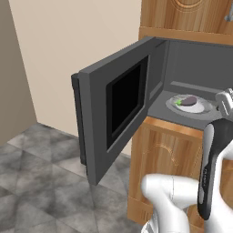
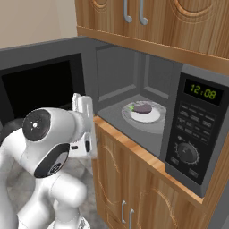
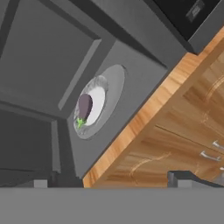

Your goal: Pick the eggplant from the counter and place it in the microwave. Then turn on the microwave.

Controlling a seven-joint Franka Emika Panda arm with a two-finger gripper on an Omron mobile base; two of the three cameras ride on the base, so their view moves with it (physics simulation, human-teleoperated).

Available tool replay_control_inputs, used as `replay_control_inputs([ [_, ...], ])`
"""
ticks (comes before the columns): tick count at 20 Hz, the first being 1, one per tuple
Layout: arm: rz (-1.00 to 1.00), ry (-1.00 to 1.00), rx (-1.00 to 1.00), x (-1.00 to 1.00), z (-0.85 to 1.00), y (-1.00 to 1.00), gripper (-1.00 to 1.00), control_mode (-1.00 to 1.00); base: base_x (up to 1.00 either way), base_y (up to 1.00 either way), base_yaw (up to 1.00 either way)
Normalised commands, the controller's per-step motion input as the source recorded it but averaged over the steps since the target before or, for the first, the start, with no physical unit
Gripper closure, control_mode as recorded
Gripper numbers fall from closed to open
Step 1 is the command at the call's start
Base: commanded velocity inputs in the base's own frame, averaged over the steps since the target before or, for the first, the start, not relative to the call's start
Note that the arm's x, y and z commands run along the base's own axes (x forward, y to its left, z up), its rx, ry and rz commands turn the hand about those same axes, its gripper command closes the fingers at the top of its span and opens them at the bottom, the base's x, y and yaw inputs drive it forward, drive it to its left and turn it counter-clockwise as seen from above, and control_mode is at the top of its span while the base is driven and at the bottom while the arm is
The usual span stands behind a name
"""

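Left base view: the microwave (image 1: 182,77) has its door (image 1: 116,107) swung way out to the left, nearly square to the front, so the whole mouth of the cavity is free. The eggplant (image 1: 188,101) lies on the white plate (image 1: 196,108) on the cavity floor, well back from the front lip. The arm (image 1: 214,173) rises in the lower right, outside the opening.

Right base view: same deal from the other side. Eggplant (image 2: 143,108) on the plate (image 2: 150,115), roughly centered in the cavity, walls standing clear all around it. The button panel (image 2: 194,129) with its green display sits right of the opening, and the wooden edge (image 2: 129,143) runs just under the cavity floor. The gripper (image 2: 85,125) hangs in front of that edge, left of the opening.

Hand view: the picture is rolled. Eggplant (image 3: 84,106) sits on the plate (image 3: 97,101), nothing touching it. The fingertips (image 3: 186,178) stand wide apart with nothing between them, back outside the wooden edge (image 3: 148,111).
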Motion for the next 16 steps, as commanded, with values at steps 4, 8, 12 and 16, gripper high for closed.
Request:
replay_control_inputs([
  [4, 0.0, 0.06, -0.07, -0.6, 0.64, 0.43, -1.0, -1.0, 0.0, 0.0, 0.0],
  [8, 0.0, 0.01, -0.11, -0.66, 0.46, 0.42, -1.0, -1.0, 0.0, 0.0, 0.0],
  [12, 0.01, -0.01, -0.17, -0.71, 0.12, 0.42, -1.0, -1.0, 0.0, 0.0, 0.0],
  [16, 0.06, -0.1, -0.19, -0.62, 0.02, 0.47, -1.0, -1.0, 0.0, 0.0, 0.0],
])
